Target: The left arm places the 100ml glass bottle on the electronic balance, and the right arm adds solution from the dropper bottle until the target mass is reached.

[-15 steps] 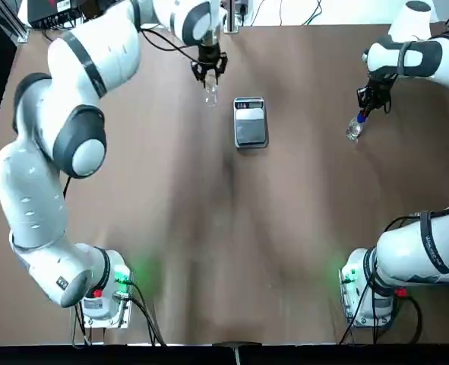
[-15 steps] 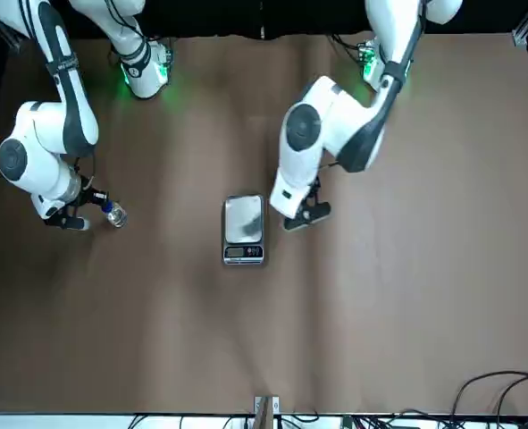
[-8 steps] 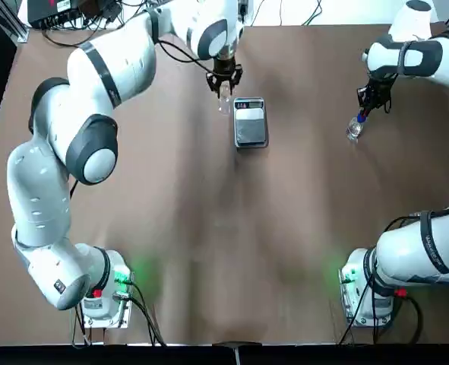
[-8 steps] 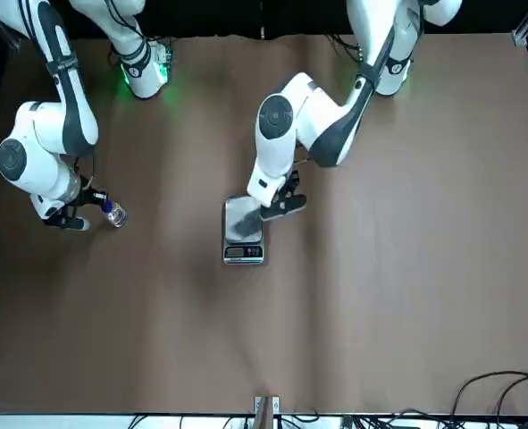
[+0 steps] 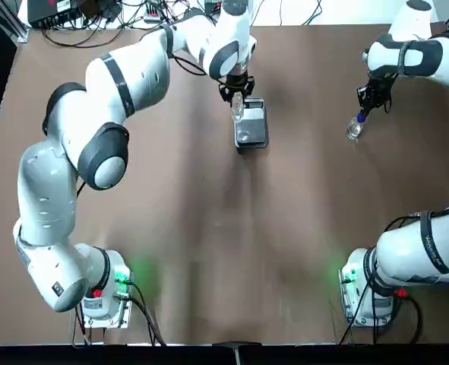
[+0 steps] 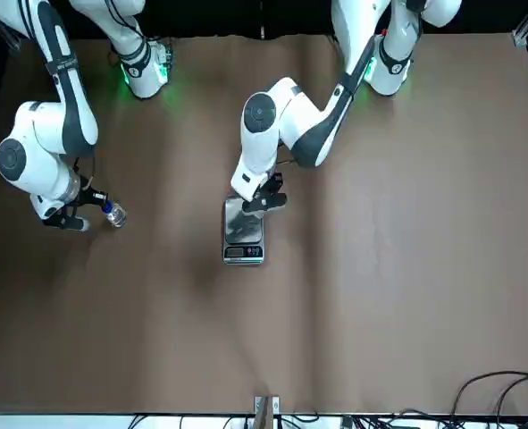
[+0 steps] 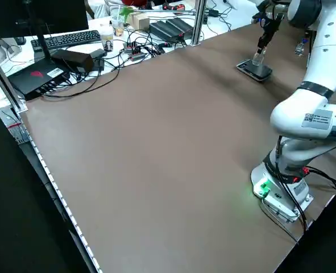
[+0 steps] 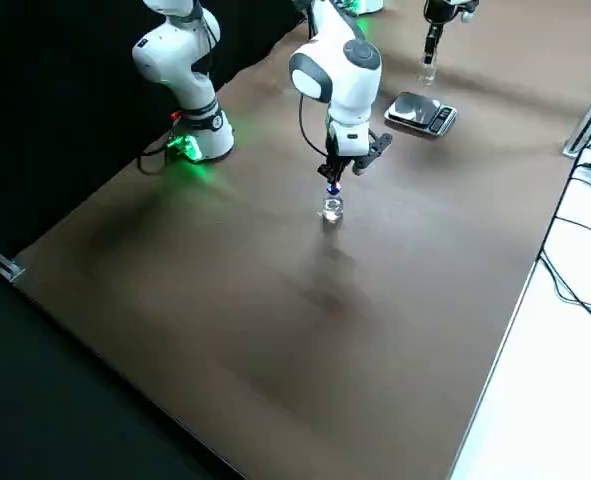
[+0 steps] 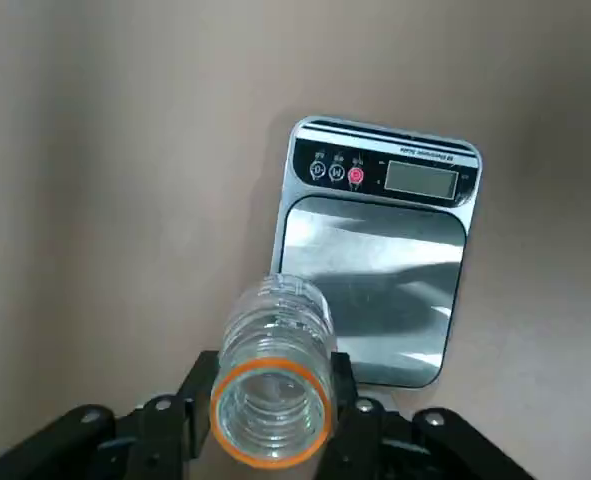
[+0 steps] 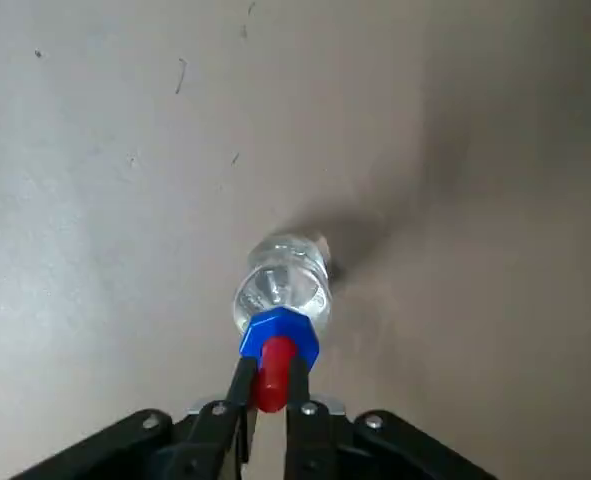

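At the left of the top view, thin black cables [image 5: 95, 30] are seen tangled beside a black box [image 5: 53, 11] at the far edge of the table [image 5: 186, 251], whose brown surface is smooth and matte. Farther right, the left gripper [image 9: 273, 365] is closed around the 100ml glass bottle [image 9: 278, 330], which is held between its black fingers. The bottle is of clear glass, cylindrical, ridged near the neck, with an orange ring around its round mouth. It is held by the left edge of the electronic balance [image 5: 251, 135], partly overlapping it in the top view; whether they touch cannot be told. The balance is a flat rectangle with rounded corners, its plate of shiny metal streaked with reflections, its dark glossy strip fitted with a grey display and round buttons. At the right, well apart from the balance, the dropper bottle [image 10: 281, 290] is gripped by its red rubber bulb [image 10: 274, 375] in the right gripper [image 10: 272, 370]. Below the bulb, a faceted blue collar [image 10: 280, 328] and a rounded, clear glass body are seen.
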